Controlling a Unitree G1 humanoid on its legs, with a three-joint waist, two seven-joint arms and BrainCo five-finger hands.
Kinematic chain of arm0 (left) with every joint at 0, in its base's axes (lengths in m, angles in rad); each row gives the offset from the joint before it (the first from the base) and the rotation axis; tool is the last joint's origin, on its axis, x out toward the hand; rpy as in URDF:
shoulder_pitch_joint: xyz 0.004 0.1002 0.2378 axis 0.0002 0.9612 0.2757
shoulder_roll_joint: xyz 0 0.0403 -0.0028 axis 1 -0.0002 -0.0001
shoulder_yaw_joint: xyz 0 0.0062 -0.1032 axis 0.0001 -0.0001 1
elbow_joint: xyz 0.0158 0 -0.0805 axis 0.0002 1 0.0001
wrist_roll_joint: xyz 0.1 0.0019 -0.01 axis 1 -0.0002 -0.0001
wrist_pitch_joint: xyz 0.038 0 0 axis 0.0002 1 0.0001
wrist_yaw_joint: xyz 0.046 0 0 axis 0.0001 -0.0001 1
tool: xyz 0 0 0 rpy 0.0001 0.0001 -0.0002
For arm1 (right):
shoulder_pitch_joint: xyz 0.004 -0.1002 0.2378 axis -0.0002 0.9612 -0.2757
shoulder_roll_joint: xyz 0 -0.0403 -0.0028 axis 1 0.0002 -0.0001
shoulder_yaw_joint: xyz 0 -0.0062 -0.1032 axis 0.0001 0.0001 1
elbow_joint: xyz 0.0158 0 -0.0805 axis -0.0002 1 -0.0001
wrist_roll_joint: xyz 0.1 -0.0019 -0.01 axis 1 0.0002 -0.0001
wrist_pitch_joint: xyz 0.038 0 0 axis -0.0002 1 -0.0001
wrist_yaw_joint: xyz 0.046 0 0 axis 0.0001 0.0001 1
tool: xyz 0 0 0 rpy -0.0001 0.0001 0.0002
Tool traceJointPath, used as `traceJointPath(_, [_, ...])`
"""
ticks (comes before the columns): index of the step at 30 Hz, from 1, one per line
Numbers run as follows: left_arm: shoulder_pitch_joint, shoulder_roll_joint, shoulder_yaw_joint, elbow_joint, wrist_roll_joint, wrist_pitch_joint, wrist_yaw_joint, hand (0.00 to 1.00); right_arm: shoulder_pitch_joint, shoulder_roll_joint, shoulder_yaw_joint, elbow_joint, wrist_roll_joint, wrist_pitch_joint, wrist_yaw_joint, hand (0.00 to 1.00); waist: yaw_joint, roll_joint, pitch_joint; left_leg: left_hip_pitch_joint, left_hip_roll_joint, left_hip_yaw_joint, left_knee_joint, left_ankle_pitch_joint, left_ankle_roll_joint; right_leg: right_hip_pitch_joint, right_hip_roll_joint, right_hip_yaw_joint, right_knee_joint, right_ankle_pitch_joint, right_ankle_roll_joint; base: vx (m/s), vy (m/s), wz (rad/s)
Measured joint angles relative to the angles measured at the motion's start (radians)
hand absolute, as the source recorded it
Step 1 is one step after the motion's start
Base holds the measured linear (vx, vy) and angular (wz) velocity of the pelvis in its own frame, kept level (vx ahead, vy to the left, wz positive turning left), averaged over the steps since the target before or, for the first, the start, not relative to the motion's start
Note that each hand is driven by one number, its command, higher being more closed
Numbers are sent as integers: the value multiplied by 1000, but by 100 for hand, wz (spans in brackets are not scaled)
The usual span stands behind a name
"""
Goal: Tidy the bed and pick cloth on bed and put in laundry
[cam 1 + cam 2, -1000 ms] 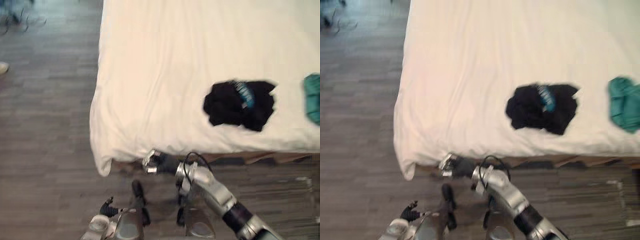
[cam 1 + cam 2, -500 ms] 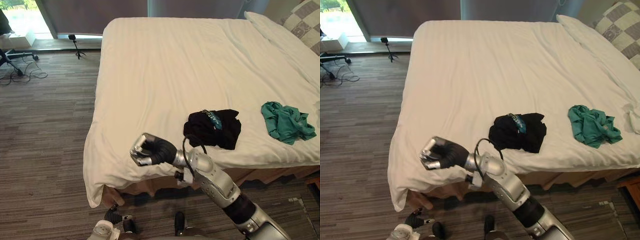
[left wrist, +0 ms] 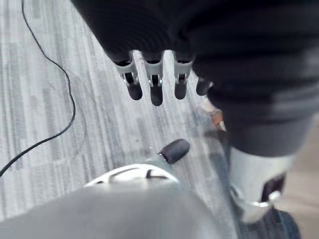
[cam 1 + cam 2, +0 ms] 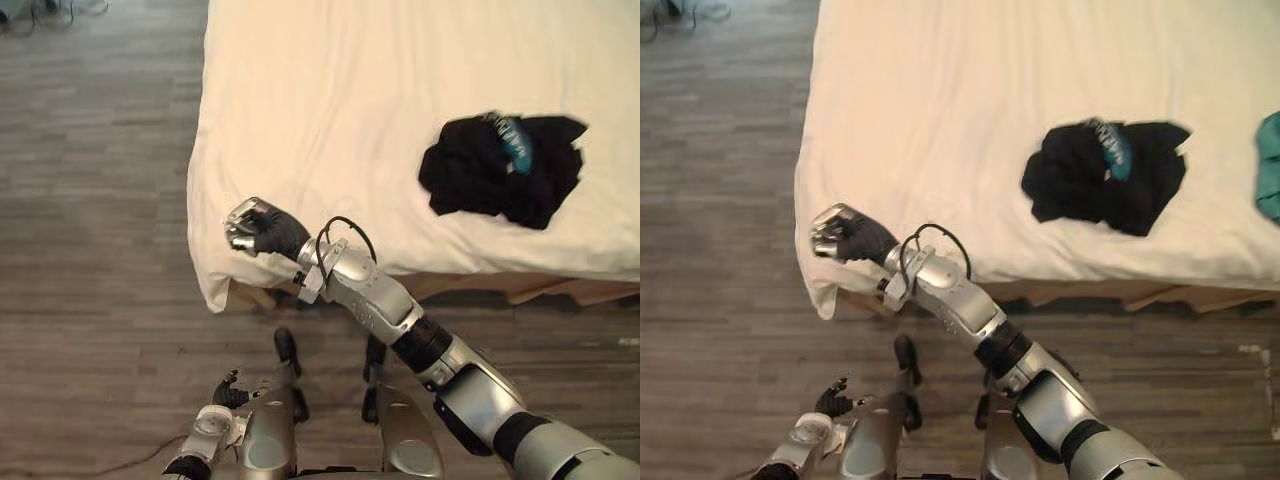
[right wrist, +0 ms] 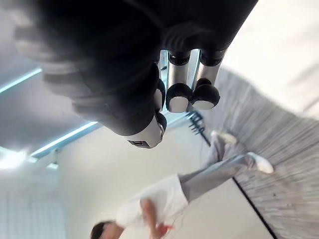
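A crumpled black cloth with a blue patch lies on the white bed, close to its near edge. A teal cloth lies further right on the sheet. My right hand hovers over the bed's near left corner, well left of the black cloth. Its fingers are curled into a fist with nothing in them. My left hand hangs low by the floor, away from the bed. Its fingers are relaxed and hold nothing.
Dark wood-look floor runs along the bed's left side and in front of it. The sheet's corner droops over the bed frame. A person in a white top and grey trousers stands on the floor some way off.
The camera has tipped down, so the whole picture has shifted. My right hand has moved left along the bed's near edge to its corner, still in a fist.
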Motion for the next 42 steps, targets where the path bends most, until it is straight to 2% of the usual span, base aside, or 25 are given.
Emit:
traceJointPath(5, [-37,-33,-19,-9,0,-31,-6,0,-6,6,-28,133,13,-69,83,100,-6,18,18,34,-10,-7,5,6,16,51,2,-12,-27,14,-4,54,-19,4])
traceJointPath(10, [-39,-45,-16,-32,5,-57,-25,0,127,41,-200,128,102,-69,118,100,-7,17,33,101,-13,23,4,-29,9,110,2,15,-30,-6,19,3,-2,-7])
traceJointPath(12, [-25,-42,-13,-30,24,-55,-24,0,229,80,-275,121,163,-71,118,100,-18,5,27,124,-18,51,4,-45,18,115,-2,51,-29,-11,27,20,9,-36])
traceJointPath(14, [-1,-40,2,-28,59,-54,-24,0,353,114,-338,128,193,-74,114,100,-48,-18,15,142,-20,83,3,-56,20,117,-5,85,-30,-12,32,46,1,-45])
traceJointPath(16, [11,-42,31,-10,107,-48,-24,0,493,135,-509,233,224,-67,32,100,-66,-54,-9,160,-20,130,-1,-71,19,115,-5,128,-37,-10,40,69,-6,-61])
traceJointPath(18, [18,-51,79,13,163,-29,-22,0,666,74,-709,373,233,-52,-38,100,-74,-95,-35,205,-20,198,-1,-97,12,124,-2,186,-40,-12,49,101,10,-78])
traceJointPath(19, [23,-54,94,18,173,-24,-22,0,716,48,-742,384,232,-47,-43,0,-80,-104,-41,223,-21,218,-1,-105,8,130,0,206,-40,-14,51,119,29,-81])
traceJointPath(20, [38,-55,114,21,184,-18,-22,0,782,17,-787,388,232,-42,-46,0,-94,-117,-54,252,-22,248,-1,-117,0,141,4,231,-39,-20,55,111,33,-95])
traceJointPath(23, [105,-65,211,60,217,-7,-12,0,985,-58,-920,390,190,-26,-57,0,-130,-152,-172,335,-16,307,31,-190,-36,149,40,372,-21,-33,46,179,13,-148])
traceJointPath(24, [133,-64,254,58,217,-11,2,0,1022,-58,-956,406,156,-24,-60,0,-119,-170,-205,333,-1,244,140,-257,-17,145,60,447,-8,-44,30,153,-55,-154])
traceJointPath(26, [156,-66,300,47,215,-19,24,0,1046,-52,-983,413,119,-24,-61,0,-113,-176,-239,302,40,121,323,-350,-8,146,95,540,11,-47,25,156,-135,-167])
traceJointPath(27, [165,-67,305,45,215,-28,32,0,1057,-53,-982,411,111,-28,-60,0,-114,-161,-258,274,65,48,440,-406,-5,148,115,590,16,-47,25,89,13,-214])
traceJointPath(28, [186,-82,309,43,214,-35,46,0,1073,-60,-973,405,107,-40,-49,0,-113,-128,-277,250,98,-35,583,-490,15,159,154,653,14,-44,22,0,202,-233])
traceJointPath(29, [203,-100,309,39,213,-36,46,0,1088,-69,-956,399,89,-51,-32,0,-112,-92,-303,264,111,-75,630,-548,36,160,178,678,9,-33,16,-15,216,-187])
traceJointPath(30, [204,-102,308,39,213,-36,46,0,1089,-69,-952,399,89,-53,-31,0,-111,-86,-306,270,112,-77,630,-557,35,160,181,680,9,-30,17,-67,272,-185])
traceJointPath(31, [215,-113,288,40,214,-34,43,0,1092,-57,-916,388,62,-75,-17,0,-117,-50,-323,332,109,-56,581,-622,17,143,201,695,8,-17,22,-148,268,-184])
traceJointPath(32, [210,-126,256,39,215,-29,38,0,1087,-2,-882,352,18,-112,6,0,-123,-42,-320,378,105,36,494,-657,-22,90,186,589,19,-22,15,-169,302,-208])
traceJointPath(33, [201,-121,255,36,206,-29,34,0,1079,24,-869,350,-6,-128,14,0,-117,-52,-312,398,95,81,482,-653,-24,74,170,534,39,-24,7,-164,234,-193])
traceJointPath(35, [193,-106,249,29,200,-26,35,0,1078,78,-787,313,-65,-150,29,0,-84,-69,-294,454,92,213,456,-648,-29,56,139,288,85,-28,4,-39,136,-164])
traceJointPath(36, [192,-107,248,21,203,-22,36,0,1075,86,-740,309,-110,-165,24,0,-86,-72,-297,474,94,261,439,-646,-32,50,123,172,123,-35,-9,37,25,-110])
traceJointPath(37, [192,-111,247,11,203,-21,36,0,1075,85,-726,300,-123,-167,24,0,-89,-69,-297,482,97,279,434,-644,-31,48,116,123,155,-43,-20,88,3,-98])
traceJointPath(39, [180,-116,245,-20,198,-20,26,0,1070,56,-690,292,-159,-193,0,0,-90,-64,-295,511,78,323,433,-635,-26,2,93,17,364,-110,-88,74,11,-101])
traceJointPath(40, [162,-94,247,-17,197,-18,-1,0,1034,41,-639,292,-151,-202,-33,0,-81,-115,-278,471,36,271,522,-594,68,3,54,15,341,-51,-139,-63,5,-109])
traceJointPath(41, [136,-80,248,15,196,-20,-16,0,995,44,-625,300,-141,-212,-41,0,-84,-132,-279,394,-2,184,516,-599,124,43,63,89,199,40,-86,-120,-7,-103])
traceJointPath(42, [109,-81,247,19,186,-21,-24,0,949,19,-633,313,-139,-212,-48,0,-77,-88,-259,376,18,177,360,-482,128,45,52,43,310,-60,-111,-103,-5,-88])
